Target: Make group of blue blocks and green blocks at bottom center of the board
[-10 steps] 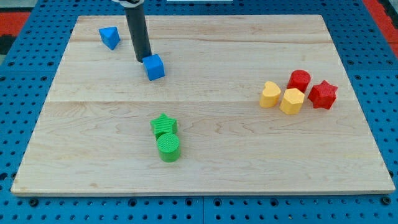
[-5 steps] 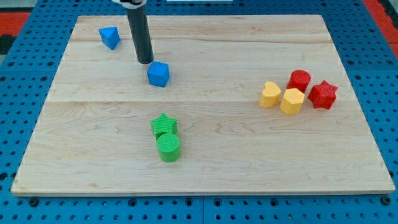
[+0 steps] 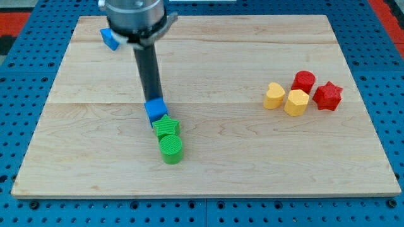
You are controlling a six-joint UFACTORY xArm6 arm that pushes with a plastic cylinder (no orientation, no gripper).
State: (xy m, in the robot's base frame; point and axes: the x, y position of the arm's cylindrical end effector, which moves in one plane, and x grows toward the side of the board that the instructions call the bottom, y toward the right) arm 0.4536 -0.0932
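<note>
tip (image 3: 153,101) touching blue cube (image 3: 155,110), cube against green star (image 3: 166,127); bare board (image 3: 221,157) rightward.

A pale wooden counter (image 3: 252,157), made of joined planks, is seen resting on a blue perforated base (image 3: 391,63). Near its lower middle, a blue cube (image 3: 155,111) is set touching a green star block (image 3: 166,126), which in turn touches a green cylinder (image 3: 170,149) just below it. Another blue block (image 3: 110,39) lies at the top left, partly hidden. Towards the view's right, a yellow heart-like block (image 3: 274,96), a yellow hexagonal block (image 3: 296,102), a red cylinder (image 3: 303,81) and a red star block (image 3: 327,96) are clustered closely together.
</note>
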